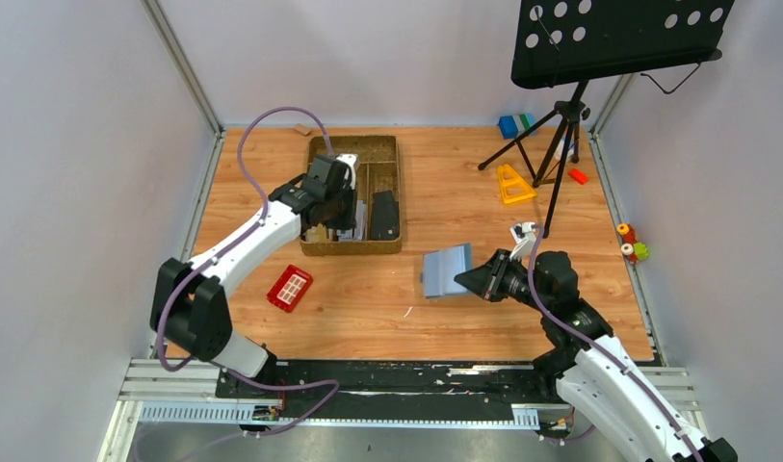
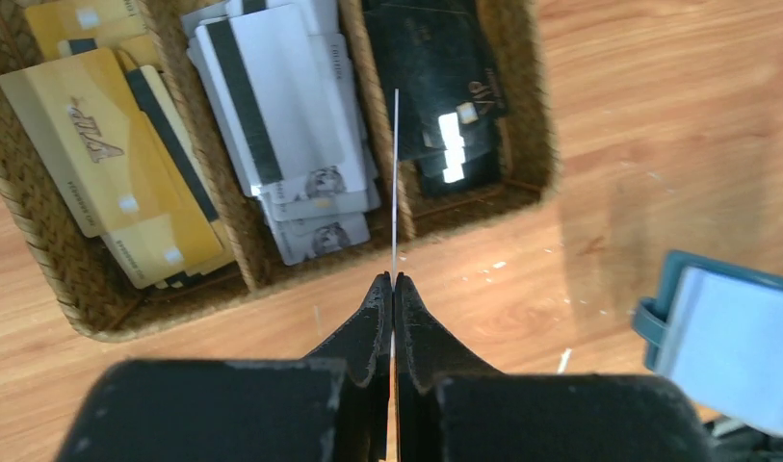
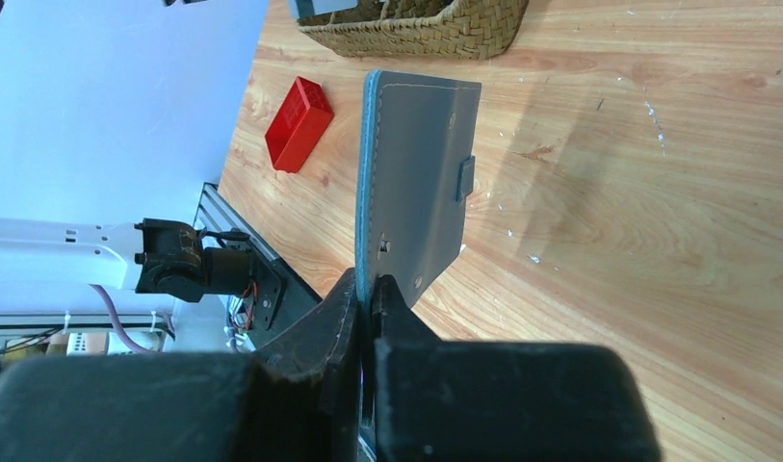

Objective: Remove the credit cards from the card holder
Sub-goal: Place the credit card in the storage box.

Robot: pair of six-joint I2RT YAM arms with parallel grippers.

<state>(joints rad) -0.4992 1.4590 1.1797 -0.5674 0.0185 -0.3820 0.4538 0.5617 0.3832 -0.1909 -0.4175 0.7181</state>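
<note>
My left gripper (image 1: pixel 335 206) hovers over the near end of the brown divided tray (image 1: pixel 399 192). It is shut on a thin white credit card (image 2: pixel 395 173), seen edge-on above the divider between the middle and right compartments. The tray (image 2: pixel 544 144) holds tan cards (image 2: pixel 98 154), white and grey cards (image 2: pixel 291 125) and black cards (image 2: pixel 435 87). My right gripper (image 1: pixel 483 279) is shut on one edge of the slate-blue card holder (image 1: pixel 447 271) and holds it right of the tray. In the right wrist view my gripper (image 3: pixel 370 284) holds the holder (image 3: pixel 416 173) upright.
A red block with a white grid (image 1: pixel 290 287) lies left of centre. A music stand (image 1: pixel 618 38) on a tripod (image 1: pixel 551 144) stands at the back right, with a yellow triangle (image 1: pixel 513 183), a blue-and-green block (image 1: pixel 514 125) and small toys (image 1: pixel 633 245) around it.
</note>
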